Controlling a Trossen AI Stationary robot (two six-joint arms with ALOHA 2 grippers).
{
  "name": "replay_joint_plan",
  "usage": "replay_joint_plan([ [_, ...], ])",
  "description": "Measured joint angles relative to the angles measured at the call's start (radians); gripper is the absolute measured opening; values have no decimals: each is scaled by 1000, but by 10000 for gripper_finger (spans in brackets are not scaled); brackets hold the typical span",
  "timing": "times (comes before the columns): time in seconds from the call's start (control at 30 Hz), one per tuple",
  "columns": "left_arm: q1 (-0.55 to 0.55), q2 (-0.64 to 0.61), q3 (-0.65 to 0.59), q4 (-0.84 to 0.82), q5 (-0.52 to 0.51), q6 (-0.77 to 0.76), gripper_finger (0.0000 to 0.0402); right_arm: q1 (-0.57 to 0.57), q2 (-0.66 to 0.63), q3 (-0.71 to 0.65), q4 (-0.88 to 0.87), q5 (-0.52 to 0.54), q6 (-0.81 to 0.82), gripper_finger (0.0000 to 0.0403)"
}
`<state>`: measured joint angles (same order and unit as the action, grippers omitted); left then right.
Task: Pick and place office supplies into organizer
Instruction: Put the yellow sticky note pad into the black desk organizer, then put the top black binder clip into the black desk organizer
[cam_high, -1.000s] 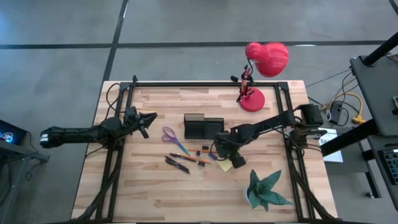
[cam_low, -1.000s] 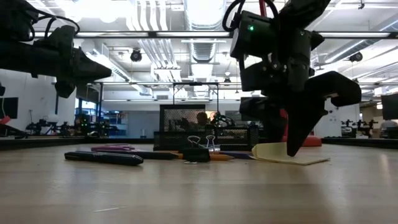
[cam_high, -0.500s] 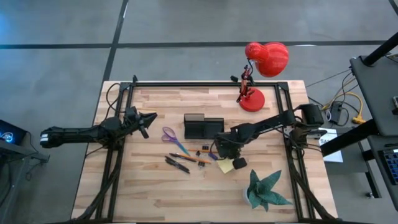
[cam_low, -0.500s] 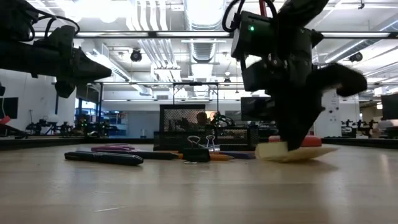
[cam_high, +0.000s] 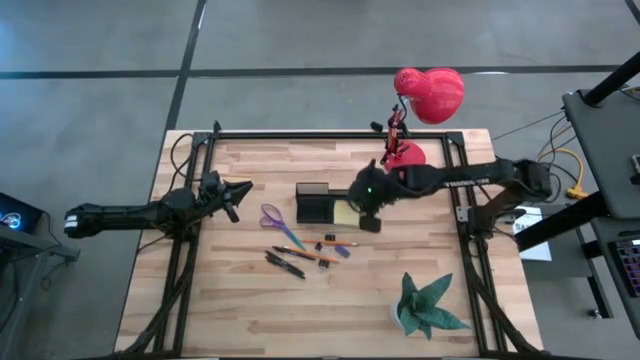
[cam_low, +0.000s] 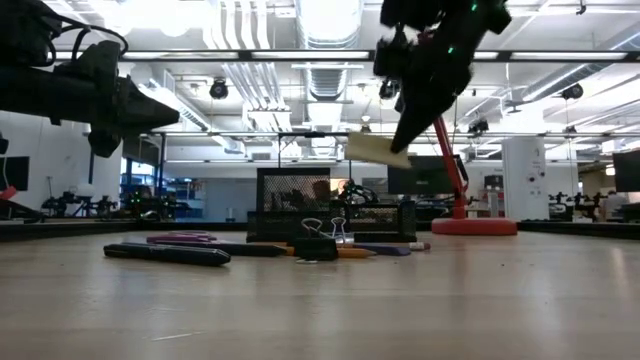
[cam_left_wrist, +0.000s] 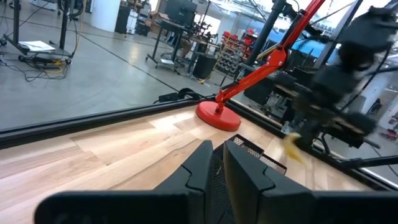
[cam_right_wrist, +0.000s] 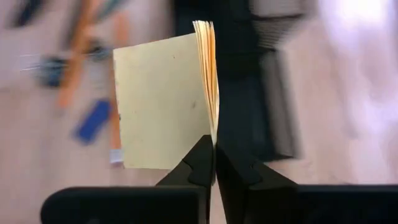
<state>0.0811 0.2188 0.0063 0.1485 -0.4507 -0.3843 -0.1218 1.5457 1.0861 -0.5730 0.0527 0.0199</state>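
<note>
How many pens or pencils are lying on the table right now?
4 that I can tell: two orange pencils below the scissors, and two dark pens side by side close to them. Small bits near them are too small to identify.

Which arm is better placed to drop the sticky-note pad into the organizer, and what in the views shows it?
The right arm. Its tool is shut on the sticky-note pad, lifted beside the organizer. The left tool waits near the table's left edge, holding nothing.
</note>
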Motion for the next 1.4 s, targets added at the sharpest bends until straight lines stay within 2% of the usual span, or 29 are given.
replay_joint_plan([
  [0.2,0,1,0,0,0,0,25,-86,111,32,47,3,-52,8],
  [0.4,0,1,0,0,0,0,25,-92,234,82,34,-30,-116,8],
  [0.6,0,1,0,1,0,0,25,-86,286,111,26,39,-155,14],
  [0.73,0,2,0,1,0,0,25,-86,268,115,18,4,-200,49],
  [1.0,0,1,0,0,0,0,25,-53,216,112,-1,-1,-282,157],
  [1.13,0,1,0,0,0,0,25,11,167,112,-11,-6,-439,186],
  [1.33,0,1,0,0,0,0,25,147,177,82,1,-12,-993,194],
  [1.4,0,0,0,0,0,0,25,165,199,79,46,-6,-1073,194],
])
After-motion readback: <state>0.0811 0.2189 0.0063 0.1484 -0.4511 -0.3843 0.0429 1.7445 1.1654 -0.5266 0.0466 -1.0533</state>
